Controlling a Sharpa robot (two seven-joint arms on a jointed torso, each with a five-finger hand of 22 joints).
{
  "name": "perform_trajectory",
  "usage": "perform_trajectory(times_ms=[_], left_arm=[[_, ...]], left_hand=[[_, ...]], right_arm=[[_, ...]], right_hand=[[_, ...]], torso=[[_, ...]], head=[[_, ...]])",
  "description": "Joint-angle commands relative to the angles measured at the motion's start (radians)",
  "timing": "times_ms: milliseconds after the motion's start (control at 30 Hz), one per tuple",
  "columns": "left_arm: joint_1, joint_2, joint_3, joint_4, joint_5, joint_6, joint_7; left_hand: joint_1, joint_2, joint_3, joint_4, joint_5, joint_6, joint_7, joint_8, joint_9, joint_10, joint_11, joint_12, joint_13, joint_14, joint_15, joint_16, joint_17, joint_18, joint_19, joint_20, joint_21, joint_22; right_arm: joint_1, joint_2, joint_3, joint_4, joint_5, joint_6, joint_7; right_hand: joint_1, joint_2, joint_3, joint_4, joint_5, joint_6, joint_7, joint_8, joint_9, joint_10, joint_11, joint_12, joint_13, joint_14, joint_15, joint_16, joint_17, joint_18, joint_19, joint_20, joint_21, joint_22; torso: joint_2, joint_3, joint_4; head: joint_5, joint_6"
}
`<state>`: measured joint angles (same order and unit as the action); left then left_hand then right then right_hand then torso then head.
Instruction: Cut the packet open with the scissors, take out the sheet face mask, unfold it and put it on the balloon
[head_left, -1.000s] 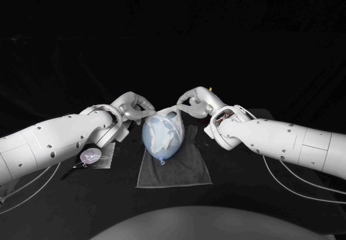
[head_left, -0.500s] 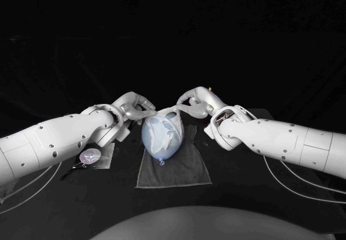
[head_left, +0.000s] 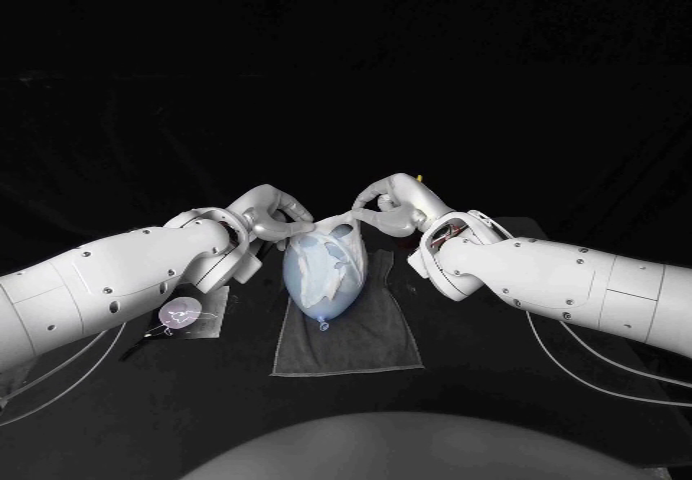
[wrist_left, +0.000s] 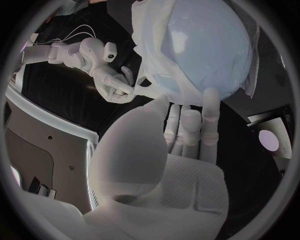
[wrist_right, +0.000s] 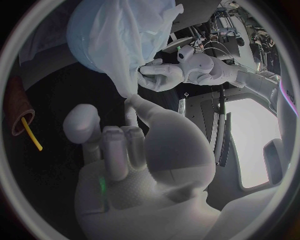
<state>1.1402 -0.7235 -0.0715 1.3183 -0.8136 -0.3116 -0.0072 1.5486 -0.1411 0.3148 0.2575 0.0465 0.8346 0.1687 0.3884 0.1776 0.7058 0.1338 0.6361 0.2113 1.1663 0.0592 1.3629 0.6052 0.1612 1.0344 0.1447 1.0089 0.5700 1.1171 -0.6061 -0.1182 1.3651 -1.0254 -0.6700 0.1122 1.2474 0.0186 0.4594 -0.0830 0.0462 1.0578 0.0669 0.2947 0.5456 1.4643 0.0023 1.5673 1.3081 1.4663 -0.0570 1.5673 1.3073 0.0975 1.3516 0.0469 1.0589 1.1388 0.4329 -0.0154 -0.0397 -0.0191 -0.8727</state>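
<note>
Pinching the mask by its top with fingers of left hand and right hand — draped over the balloon, on a cloth

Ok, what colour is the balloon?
The balloon is pale blue, clearest in the left wrist view, with the white sheet face mask draped on it.

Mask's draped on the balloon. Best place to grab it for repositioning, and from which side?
Likely the sheet mask by its loose rim at the far end of the balloon, one hand per side, coming in from the flanks. Its middle lies on the round skin; only the rim hangs free enough to pinch. The left hand and right hand pinch there.
</note>
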Motion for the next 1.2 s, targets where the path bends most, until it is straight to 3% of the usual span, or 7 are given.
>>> perform_trajectory(times_ms=[33,233,467,667,800,1200], left_arm=[[0.003,0.006,0.001,-0.006,-0.010,0.019,-0.005],[0.004,0.012,0.002,-0.010,-0.030,0.029,-0.015],[0.004,0.016,0.002,-0.009,-0.037,0.024,-0.002],[0.004,0.018,0.002,-0.005,-0.043,0.007,0.014],[0.004,0.018,0.002,-0.004,-0.045,-0.011,0.024],[0.004,0.016,0.002,-0.001,-0.032,-0.073,0.056]], left_hand=[[-0.001,0.005,0.004,-0.004,0.002,0.003,0.001,-0.008,-0.002,-0.005,-0.001,0.007,0.001,-0.003,-0.002,0.004,0.004,0.019,0.002,0.001,0.006,0.004],[0.011,-0.003,0.006,-0.021,0.002,0.039,-0.008,-0.002,-0.001,0.007,-0.005,0.023,0.004,0.005,-0.005,0.015,0.019,0.016,0.013,-0.001,0.021,0.024],[0.024,0.022,0.033,-0.042,0.002,0.124,-0.030,0.027,0.014,0.057,-0.024,0.056,0.012,0.026,-0.020,0.031,0.053,0.011,0.033,-0.012,0.048,0.061],[0.032,0.039,0.057,-0.077,0.002,0.184,-0.043,0.055,0.033,0.122,-0.053,0.102,0.028,0.075,-0.044,0.060,0.138,0.000,0.073,-0.032,0.097,0.133],[0.031,0.043,0.083,-0.099,0.002,0.195,-0.045,0.065,0.048,0.153,-0.072,0.124,0.036,0.107,-0.061,0.076,0.193,-0.007,0.097,-0.048,0.127,0.177],[0.000,0.037,0.143,-0.121,0.002,0.188,-0.050,0.075,0.080,0.168,-0.083,0.144,0.041,0.131,-0.072,0.085,0.225,-0.014,0.117,-0.062,0.156,0.217]], right_arm=[[0.001,-0.001,0.001,0.002,-0.001,-0.008,0.008],[0.001,0.002,0.001,-0.007,-0.001,-0.015,0.010],[0.001,0.017,0.001,-0.038,0.000,-0.019,0.011],[0.002,0.029,0.001,-0.065,0.000,-0.017,0.010],[0.003,0.035,0.001,-0.078,-0.001,-0.016,0.009],[0.006,0.050,0.001,-0.106,-0.023,0.000,-0.005]], right_hand=[[0.000,0.006,0.007,0.002,0.002,0.008,0.000,0.009,0.060,0.106,-0.008,0.003,0.263,0.104,-0.009,0.003,0.264,0.018,0.004,-0.006,0.007,0.001],[-0.001,0.005,0.008,0.001,0.002,0.007,0.000,0.011,0.061,0.106,-0.008,0.003,0.263,0.104,-0.010,0.003,0.264,0.018,0.004,-0.006,0.005,0.000],[-0.002,0.006,0.009,0.001,0.002,0.007,0.000,0.012,0.062,0.106,-0.008,0.003,0.263,0.104,-0.010,0.003,0.264,0.018,0.004,-0.007,0.005,0.000],[-0.002,0.006,0.009,0.001,0.002,0.007,0.000,0.012,0.062,0.106,-0.008,0.003,0.263,0.104,-0.010,0.003,0.264,0.018,0.004,-0.007,0.005,0.000],[-0.002,0.006,0.009,0.001,0.002,0.007,0.000,0.012,0.062,0.106,-0.008,0.003,0.263,0.104,-0.010,0.003,0.264,0.018,0.004,-0.007,0.005,0.000],[-0.002,0.005,0.012,-0.002,0.002,0.006,0.000,0.014,0.065,0.106,-0.009,0.003,0.263,0.104,-0.010,0.003,0.264,0.018,0.005,-0.007,0.007,0.002]], torso=[[0.000,-0.0003,-0.0010],[0.000,0.0005,-0.0001],[0.000,-0.0002,0.0004],[0.000,-0.0007,0.0003],[0.000,-0.0003,0.0008],[0.000,-0.0004,0.0000]], head=[[-0.001,0.000],[-0.002,0.000],[-0.005,0.000],[-0.004,0.000],[-0.004,0.000],[-0.005,0.000]])
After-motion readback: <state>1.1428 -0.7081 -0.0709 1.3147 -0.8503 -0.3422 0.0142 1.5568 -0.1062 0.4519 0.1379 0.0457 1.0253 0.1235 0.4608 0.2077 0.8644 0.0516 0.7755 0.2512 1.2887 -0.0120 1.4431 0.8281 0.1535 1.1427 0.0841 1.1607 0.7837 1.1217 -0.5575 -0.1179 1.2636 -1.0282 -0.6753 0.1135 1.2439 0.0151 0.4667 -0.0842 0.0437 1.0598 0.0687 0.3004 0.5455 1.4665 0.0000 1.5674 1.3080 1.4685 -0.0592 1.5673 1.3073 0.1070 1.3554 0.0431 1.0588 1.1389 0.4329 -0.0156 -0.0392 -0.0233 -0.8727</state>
